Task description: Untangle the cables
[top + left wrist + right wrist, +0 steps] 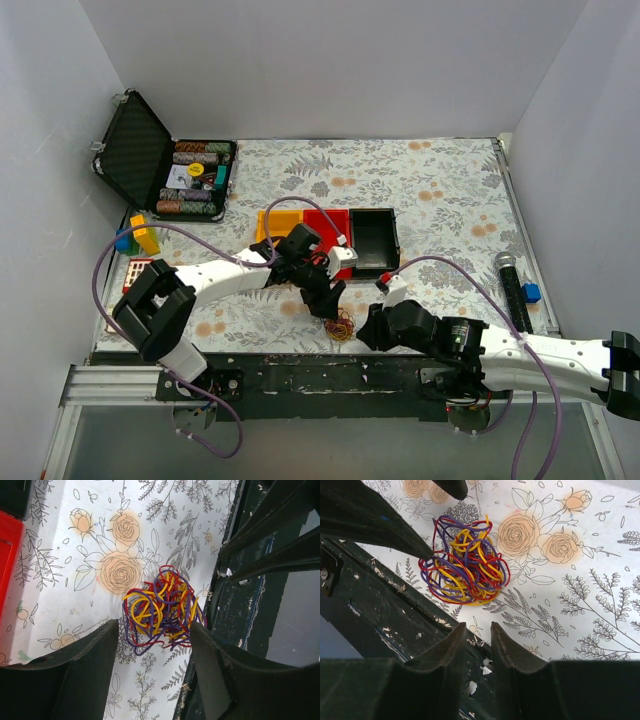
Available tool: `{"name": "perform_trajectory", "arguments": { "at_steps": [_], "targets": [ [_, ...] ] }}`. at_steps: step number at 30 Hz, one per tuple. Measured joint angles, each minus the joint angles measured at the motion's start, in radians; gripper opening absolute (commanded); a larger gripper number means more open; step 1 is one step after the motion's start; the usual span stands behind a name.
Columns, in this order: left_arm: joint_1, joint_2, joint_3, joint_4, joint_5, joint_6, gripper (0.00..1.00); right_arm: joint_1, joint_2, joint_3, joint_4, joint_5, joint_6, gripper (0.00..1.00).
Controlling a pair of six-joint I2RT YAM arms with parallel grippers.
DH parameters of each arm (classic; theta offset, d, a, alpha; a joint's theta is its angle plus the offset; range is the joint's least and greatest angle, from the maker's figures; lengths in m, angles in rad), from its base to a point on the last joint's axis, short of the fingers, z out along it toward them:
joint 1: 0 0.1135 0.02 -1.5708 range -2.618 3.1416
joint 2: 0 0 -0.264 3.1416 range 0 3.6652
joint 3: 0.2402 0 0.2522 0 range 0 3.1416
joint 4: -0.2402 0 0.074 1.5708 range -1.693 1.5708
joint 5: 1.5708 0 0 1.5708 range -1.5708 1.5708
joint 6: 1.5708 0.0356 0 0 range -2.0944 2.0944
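The cables (pixel 343 326) are a small tangle of thin yellow, red and purple wires lying on the floral cloth beside the table's front edge. My left gripper (pixel 325 303) hovers over them, open. In the left wrist view the cables (pixel 162 607) lie just ahead of the wide gap of the left gripper (pixel 154 626), untouched. My right gripper (pixel 368 328) sits right of the tangle. In the right wrist view the right gripper (pixel 478 626) is open by a narrow gap, holds nothing, and stands short of the cables (pixel 465 562).
A black metal rail (pixel 300 365) runs along the front edge by the tangle. Behind stand a yellow bin (pixel 278 222), a red bin (pixel 325 225) and a black bin (pixel 372 240). An open chip case (pixel 175 170) is far left, a microphone (pixel 510 285) at right.
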State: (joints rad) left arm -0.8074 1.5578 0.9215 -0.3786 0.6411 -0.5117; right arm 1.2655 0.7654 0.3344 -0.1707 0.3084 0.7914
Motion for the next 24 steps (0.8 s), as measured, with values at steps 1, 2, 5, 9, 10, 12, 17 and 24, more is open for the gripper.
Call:
{"name": "perform_trajectory", "arguments": {
  "at_steps": [1, 2, 5, 9, 10, 12, 17, 24],
  "targets": [
    [-0.002, 0.008, 0.000, 0.004, -0.003, 0.002, 0.47, 0.000, 0.000, -0.002, 0.000, 0.000, 0.001, 0.32],
    [-0.002, 0.015, 0.000, 0.007, -0.006, 0.002, 0.42, 0.000, -0.003, -0.005, 0.000, 0.000, 0.003, 0.31],
    [-0.004, 0.037, 0.001, 0.017, -0.011, 0.007, 0.25, 0.000, -0.014, -0.020, 0.001, -0.001, 0.011, 0.31],
    [-0.005, 0.046, 0.001, 0.022, -0.013, 0.007, 0.00, 0.000, -0.018, -0.035, 0.002, -0.002, 0.018, 0.34],
    [-0.006, 0.046, 0.001, 0.024, -0.015, 0.006, 0.00, 0.000, -0.018, -0.037, 0.004, -0.002, 0.019, 0.36],
    [-0.006, 0.045, 0.002, 0.025, -0.024, 0.002, 0.00, 0.000, -0.018, -0.038, 0.008, -0.005, 0.020, 0.40],
    [-0.006, 0.023, 0.001, 0.021, -0.050, -0.010, 0.00, 0.000, 0.003, -0.038, 0.055, -0.011, 0.021, 0.45],
    [-0.006, -0.050, -0.026, 0.014, -0.077, -0.041, 0.00, 0.000, 0.076, -0.038, 0.137, -0.034, 0.021, 0.50]
  ]
}}
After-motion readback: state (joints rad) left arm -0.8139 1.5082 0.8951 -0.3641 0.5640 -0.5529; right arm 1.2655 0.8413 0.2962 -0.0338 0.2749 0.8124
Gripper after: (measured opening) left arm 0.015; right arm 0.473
